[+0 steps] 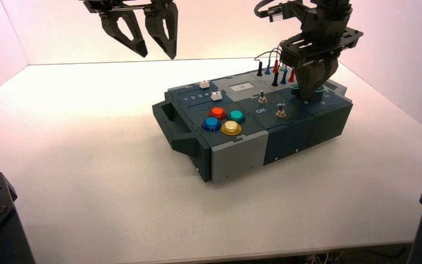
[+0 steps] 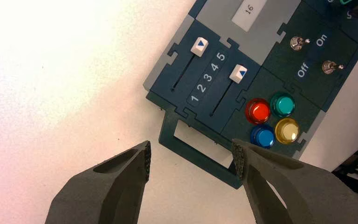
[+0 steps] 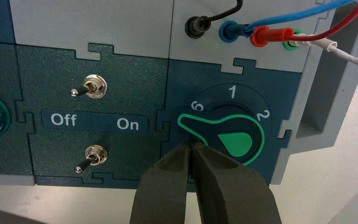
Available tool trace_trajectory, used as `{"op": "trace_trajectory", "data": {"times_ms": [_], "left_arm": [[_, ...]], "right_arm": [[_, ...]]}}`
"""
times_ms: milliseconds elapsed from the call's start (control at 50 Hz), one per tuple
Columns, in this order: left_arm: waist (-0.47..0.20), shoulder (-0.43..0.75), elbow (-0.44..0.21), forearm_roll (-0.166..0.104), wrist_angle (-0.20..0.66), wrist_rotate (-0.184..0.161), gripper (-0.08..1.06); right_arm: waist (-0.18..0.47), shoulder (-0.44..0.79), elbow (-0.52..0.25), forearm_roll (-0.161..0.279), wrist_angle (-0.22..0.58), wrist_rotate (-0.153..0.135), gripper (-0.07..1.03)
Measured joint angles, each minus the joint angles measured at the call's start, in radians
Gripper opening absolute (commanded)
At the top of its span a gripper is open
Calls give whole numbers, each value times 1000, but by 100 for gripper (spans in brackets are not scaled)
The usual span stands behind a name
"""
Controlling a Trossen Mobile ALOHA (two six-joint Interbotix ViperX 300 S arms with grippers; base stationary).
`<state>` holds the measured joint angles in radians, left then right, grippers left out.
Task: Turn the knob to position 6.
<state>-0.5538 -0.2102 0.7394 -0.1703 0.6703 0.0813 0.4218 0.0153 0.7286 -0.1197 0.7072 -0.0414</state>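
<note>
The knob [image 3: 223, 133] is teardrop-shaped, dark with a bright green outline and a green drop mark, and sits on the box's right end. Its pointed end [image 3: 182, 120] lies close beside the numeral 6, with 1 and 2 further round the dial. My right gripper [image 3: 192, 145] is shut, and its joined tips press against the knob's edge just under the pointed end. In the high view the right gripper [image 1: 309, 92] covers most of the knob [image 1: 320, 88]. My left gripper [image 1: 156, 52] hangs open high above the table's back left, holding nothing.
The box [image 1: 236, 157] stands turned on the white table. Two metal toggle switches [image 3: 94, 87] [image 3: 95, 155] flank the Off/On label. Red, teal, blue and yellow buttons [image 1: 217, 113] sit at its front left, two sliders [image 2: 199, 45] further left. Plugged wires [image 3: 261, 35] rise behind the knob.
</note>
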Motion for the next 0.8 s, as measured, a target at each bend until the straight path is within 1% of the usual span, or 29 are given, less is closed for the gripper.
{"op": "trace_trajectory", "data": {"times_ms": [360, 800], "left_arm": [[0, -2, 0, -2, 0, 0, 89], [0, -2, 0, -2, 3, 0, 89]], "right_arm": [[14, -3, -2, 0, -6, 0, -2], [14, -29, 0, 0, -18, 0, -2]]}}
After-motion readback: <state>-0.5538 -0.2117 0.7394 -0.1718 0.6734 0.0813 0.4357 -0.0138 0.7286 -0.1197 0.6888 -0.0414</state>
